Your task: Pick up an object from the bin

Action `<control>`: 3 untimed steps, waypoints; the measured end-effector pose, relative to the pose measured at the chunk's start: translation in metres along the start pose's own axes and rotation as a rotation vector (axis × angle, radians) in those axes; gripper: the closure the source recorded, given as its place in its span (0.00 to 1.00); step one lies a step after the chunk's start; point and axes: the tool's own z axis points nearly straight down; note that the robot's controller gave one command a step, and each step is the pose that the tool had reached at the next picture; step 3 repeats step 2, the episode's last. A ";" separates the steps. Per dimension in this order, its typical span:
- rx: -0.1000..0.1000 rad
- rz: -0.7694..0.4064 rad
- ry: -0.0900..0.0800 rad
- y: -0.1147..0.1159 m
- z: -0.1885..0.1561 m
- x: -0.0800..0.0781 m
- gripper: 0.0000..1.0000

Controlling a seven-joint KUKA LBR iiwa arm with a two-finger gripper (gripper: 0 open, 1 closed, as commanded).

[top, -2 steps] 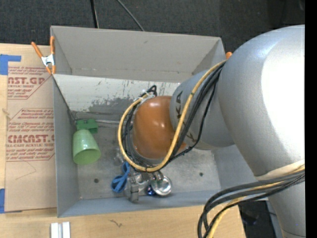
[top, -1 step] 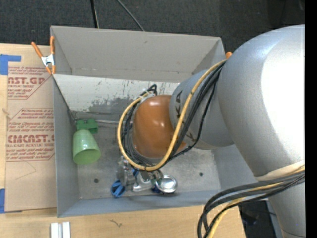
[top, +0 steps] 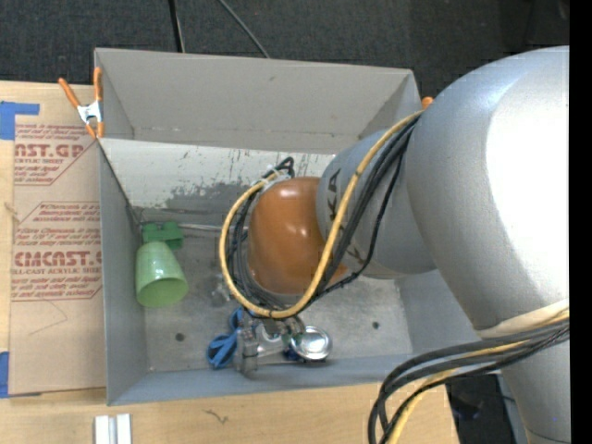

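Camera view: claw (top: 262, 342) low in bin (top: 259, 95).

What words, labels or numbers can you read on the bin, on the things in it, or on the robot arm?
Only the letters 'KA' on the grey arm link: the green cup, the blue thing and the shiny round thing by the front wall, the grey bin and the arm's orange cover bear no text.
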 end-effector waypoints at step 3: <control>0.002 -0.036 -0.007 -0.021 -0.159 -0.007 1.00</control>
